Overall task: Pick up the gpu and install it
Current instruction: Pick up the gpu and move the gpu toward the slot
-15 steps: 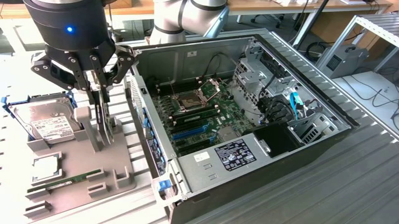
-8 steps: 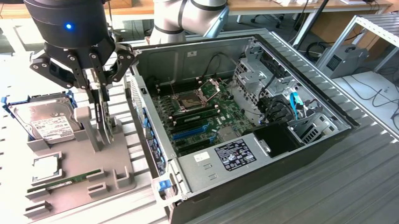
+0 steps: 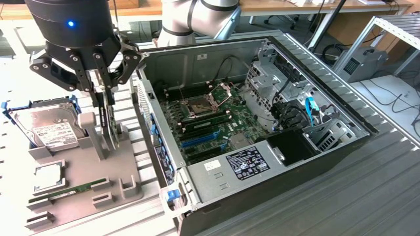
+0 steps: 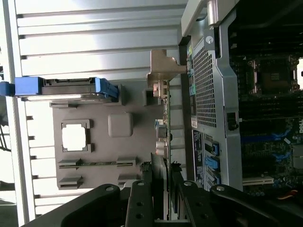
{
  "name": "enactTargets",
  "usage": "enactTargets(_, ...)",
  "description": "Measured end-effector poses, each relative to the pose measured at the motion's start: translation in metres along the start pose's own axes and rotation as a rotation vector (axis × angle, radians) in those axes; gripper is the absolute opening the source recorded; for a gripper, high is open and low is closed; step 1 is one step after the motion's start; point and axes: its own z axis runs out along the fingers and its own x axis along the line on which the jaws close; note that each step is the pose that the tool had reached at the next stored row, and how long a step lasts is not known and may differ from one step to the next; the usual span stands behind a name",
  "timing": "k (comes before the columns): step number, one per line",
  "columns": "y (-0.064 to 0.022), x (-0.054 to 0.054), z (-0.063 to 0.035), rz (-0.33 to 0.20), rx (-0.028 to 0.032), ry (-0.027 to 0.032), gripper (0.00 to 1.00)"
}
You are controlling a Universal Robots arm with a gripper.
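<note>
End effector is clenched on the gpu, one finger on each face of the card, gripping at its top edge.

- gpu stands upright on edge, over the grey fixture on the exterior view's left, just beside the fixture's upright post. Can't tell whether its lower edge is seated in the slot or just clear of it.
- Wrist view: gpu is seen edge-on, running away from the end effector, with the silver bracket at the far end. Fingers sit tight against both sides of the card.
- The card sits between the fixture's other parts and the case, near the case's side wall but not touching it.
- Also on the fixture: a hard drive in a blue caddy, a CPU in a square pocket and a RAM stick standing on its long edge. All are apart from the gpu.
- The case lies on its side on the counter, open side up, with the motherboard exposed. Blue slots show on the side towards the fixture.
- Arm comes in from behind the case.
</note>
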Motion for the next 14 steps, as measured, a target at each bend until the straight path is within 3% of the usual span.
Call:
enactTargets(7, 0.0002, 0.000, -0.0039, 0.000, 0.0001, 0.0000, 0.26)
enactTargets(9, 0.0009, -0.001, -0.0236, 0.000, 0.0000, 0.0000, 0.26)
enactTargets(12, 0.0017, -0.001, -0.0426, 0.000, 0.0000, 0.0000, 0.26)
enactTargets(14, 0.0026, -0.002, -0.0658, 0.000, 0.0000, 0.0000, 0.26)
